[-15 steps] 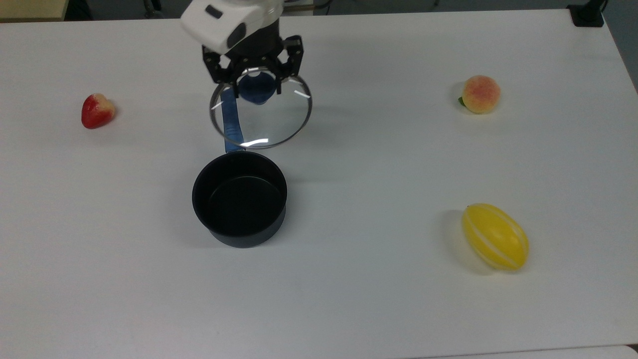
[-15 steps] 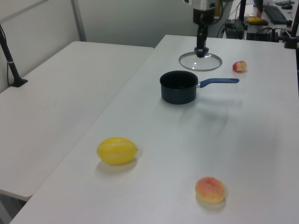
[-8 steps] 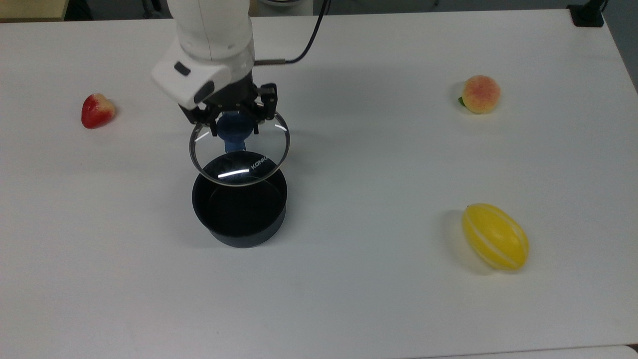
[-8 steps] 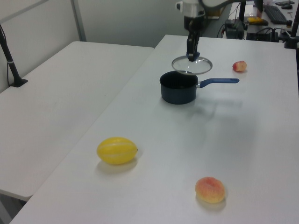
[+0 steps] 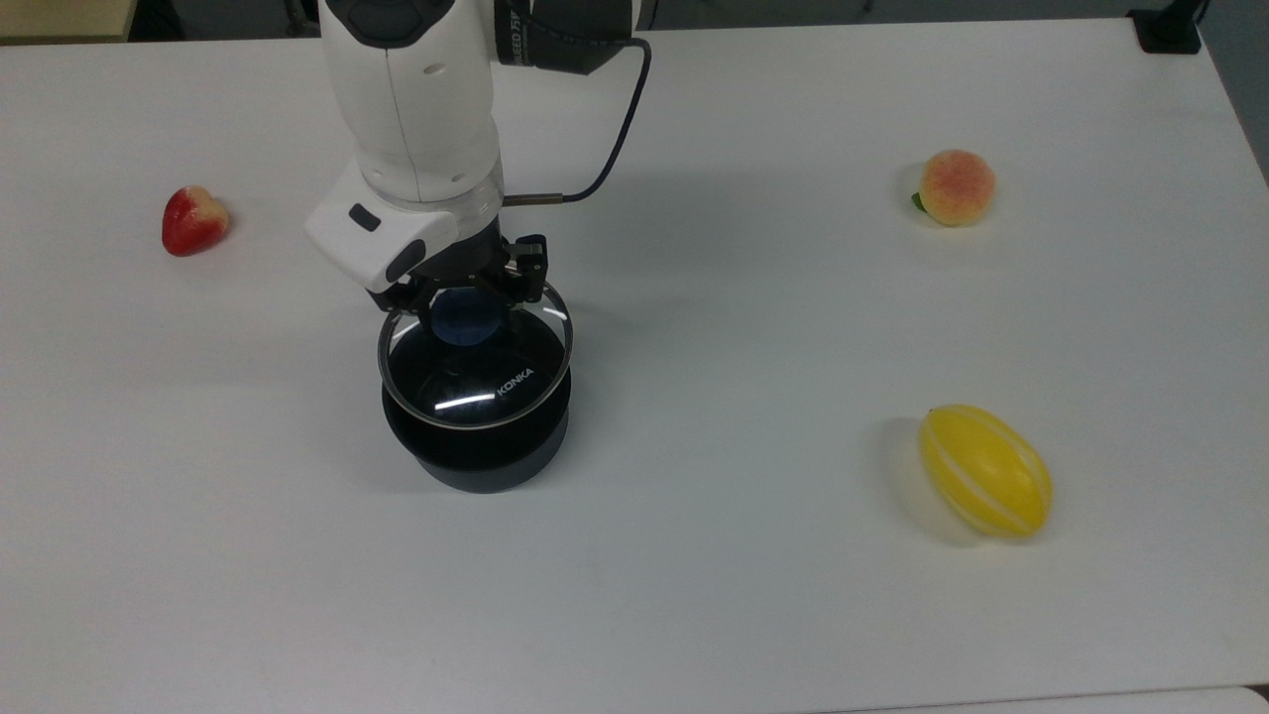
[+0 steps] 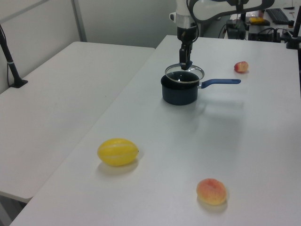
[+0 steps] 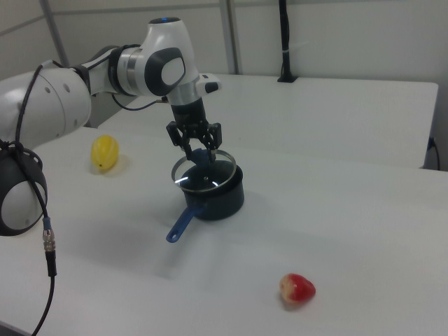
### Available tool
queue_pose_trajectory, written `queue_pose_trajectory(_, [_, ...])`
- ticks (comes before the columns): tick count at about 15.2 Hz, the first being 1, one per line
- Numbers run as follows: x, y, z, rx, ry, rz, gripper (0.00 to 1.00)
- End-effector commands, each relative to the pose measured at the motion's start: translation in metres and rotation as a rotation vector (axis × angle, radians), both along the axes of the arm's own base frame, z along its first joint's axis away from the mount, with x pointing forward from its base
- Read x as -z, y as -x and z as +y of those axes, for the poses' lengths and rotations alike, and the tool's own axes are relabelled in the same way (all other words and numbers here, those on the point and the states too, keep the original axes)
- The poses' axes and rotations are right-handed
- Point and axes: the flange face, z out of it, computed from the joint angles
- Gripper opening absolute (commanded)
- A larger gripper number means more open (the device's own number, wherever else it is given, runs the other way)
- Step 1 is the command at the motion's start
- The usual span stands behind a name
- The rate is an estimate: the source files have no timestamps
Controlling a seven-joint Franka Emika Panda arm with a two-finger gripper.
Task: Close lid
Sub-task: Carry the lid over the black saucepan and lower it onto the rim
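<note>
The round glass lid (image 5: 476,382) with a metal rim and white "KONKA" lettering hangs just above the black saucepan (image 5: 476,451), almost centred over its mouth. My gripper (image 5: 468,309) is shut on the lid's blue knob (image 5: 466,319). In the left view the lid (image 6: 184,74) sits slightly above the pan's rim (image 6: 179,88), and the long blue handle (image 6: 220,83) points to the left view's right. In the right view the gripper (image 7: 198,150) holds the lid (image 7: 203,176) over the pan (image 7: 218,198), a little tilted.
A red strawberry (image 5: 193,219) lies at the top view's left. A peach (image 5: 955,186) and a yellow melon (image 5: 984,471) lie at the top view's right. The white arm (image 5: 416,109) rises behind the pan. A second table (image 6: 61,89) stands at the left view's left.
The gripper has carried the lid from above the pan's handle toward the top view's bottom, until it hangs over the pan's mouth. It has also come lower.
</note>
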Motion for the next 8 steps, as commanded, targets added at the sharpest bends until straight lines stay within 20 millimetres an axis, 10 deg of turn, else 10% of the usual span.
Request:
queue_pose_trajectory(1, [0.001,-0.01,0.0,0.002,0.015,-0.04,0.13])
queue_pose_trajectory(8, [0.013,-0.015,0.008,-0.003,0.018,-0.055,0.13])
